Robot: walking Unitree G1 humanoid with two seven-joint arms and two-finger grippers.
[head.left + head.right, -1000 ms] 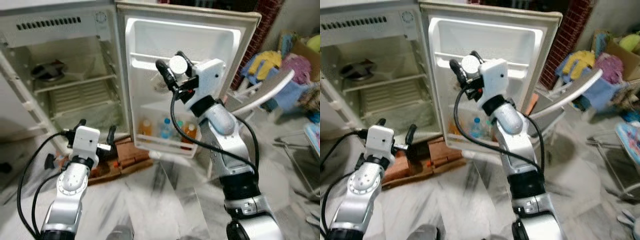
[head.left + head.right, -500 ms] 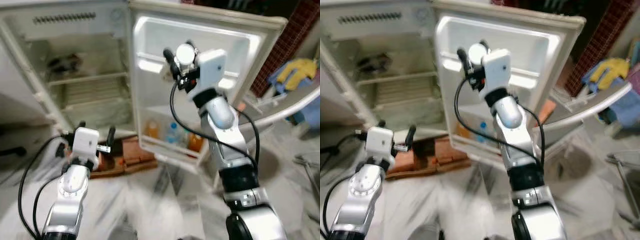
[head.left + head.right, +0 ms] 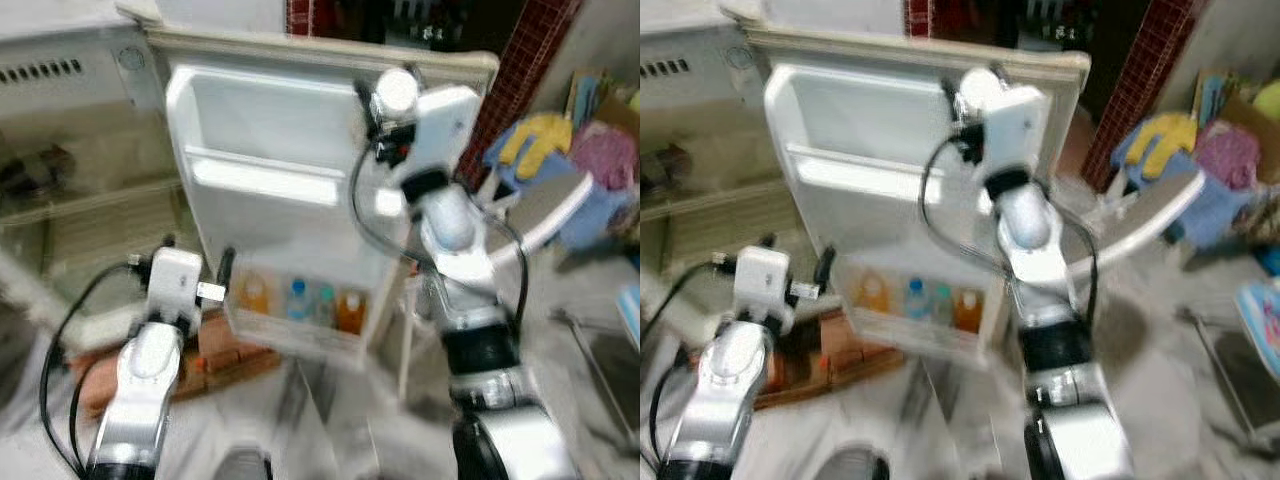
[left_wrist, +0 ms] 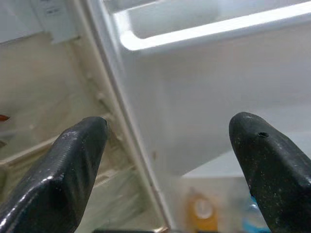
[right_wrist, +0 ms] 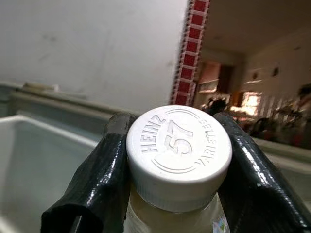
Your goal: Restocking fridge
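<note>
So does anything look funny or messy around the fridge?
Yes. The fridge stands propped on bricks instead of flat on the floor, and a heap of clothes lies piled to the right of the open door. The bottles in the door shelf stand upright, with no spill that the blurred views show.

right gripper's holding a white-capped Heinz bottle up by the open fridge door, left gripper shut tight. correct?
Not quite: the left gripper is open, its two black fingers spread wide apart in the left wrist view. The rest holds: the right gripper grips the white-capped Heinz bottle by the open fridge door.
</note>
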